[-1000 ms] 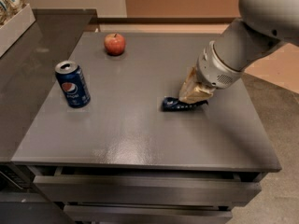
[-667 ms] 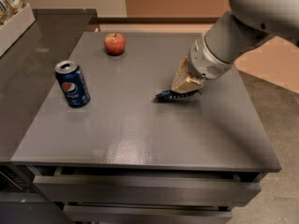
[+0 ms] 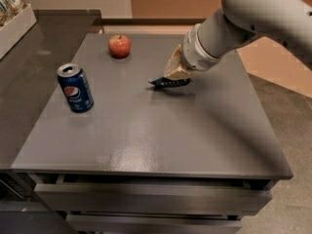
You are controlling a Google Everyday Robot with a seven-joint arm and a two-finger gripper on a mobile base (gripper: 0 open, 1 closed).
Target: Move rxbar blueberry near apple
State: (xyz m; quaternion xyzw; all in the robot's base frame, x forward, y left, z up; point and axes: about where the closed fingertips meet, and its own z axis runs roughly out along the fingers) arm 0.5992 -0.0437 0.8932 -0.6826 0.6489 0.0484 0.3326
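Observation:
The rxbar blueberry (image 3: 167, 82) is a thin dark navy wrapper, held slightly tilted just above the grey table (image 3: 146, 126). My gripper (image 3: 176, 74) is shut on its right end, right of the table's middle. The red apple (image 3: 119, 46) sits near the far edge, to the left and beyond the bar, apart from it.
An upright blue Pepsi can (image 3: 75, 88) stands at the table's left side. A dark counter (image 3: 29, 77) adjoins the left edge, with a white tray of snack bags (image 3: 12, 13) at its back. Drawers (image 3: 146, 199) run below the front edge.
My gripper has carried the bar leftward and farther back, toward the apple. The bar has lifted off the table. The can and apple have not moved.

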